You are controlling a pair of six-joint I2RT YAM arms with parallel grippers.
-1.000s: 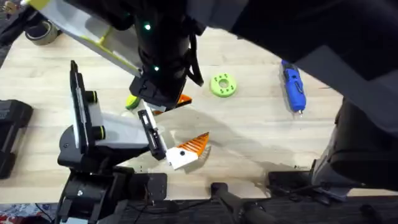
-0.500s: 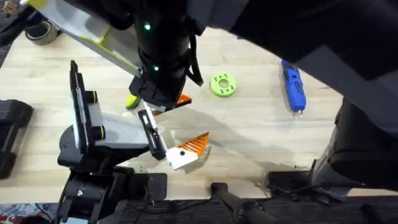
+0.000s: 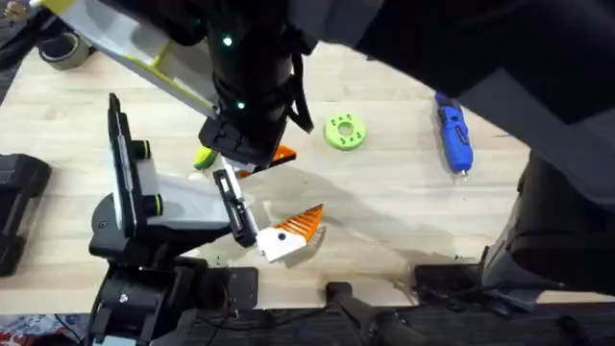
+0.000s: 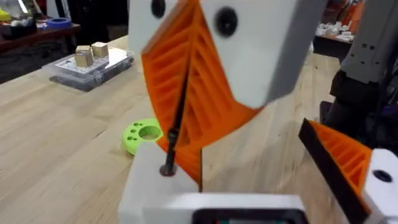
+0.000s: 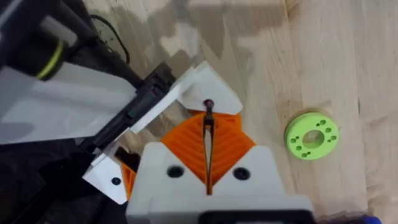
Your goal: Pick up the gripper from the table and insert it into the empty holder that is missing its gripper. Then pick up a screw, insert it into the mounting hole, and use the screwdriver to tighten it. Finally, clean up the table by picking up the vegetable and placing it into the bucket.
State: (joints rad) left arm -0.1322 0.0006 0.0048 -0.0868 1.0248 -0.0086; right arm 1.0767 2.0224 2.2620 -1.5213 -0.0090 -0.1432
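Screw (image 5: 208, 119) time, I think. The right claw (image 5: 208, 134) is pressed together on the thin black screw, tip down at the hole in the gripper (image 5: 214, 90). The gripper sits in the holder (image 3: 144, 187), so the hole faces up. The screwdriver (image 3: 454, 133) lies well apart, waiting. The table (image 3: 384, 202) is pale wood, with a green ring (image 3: 345, 132) on it.

Holder (image 3: 135, 192) sits well left of screwdriver (image 3: 454, 133).

orange-white gripper (image 3: 291, 234) beside holder (image 3: 135, 187), blue screwdriver (image 3: 454, 133) flat
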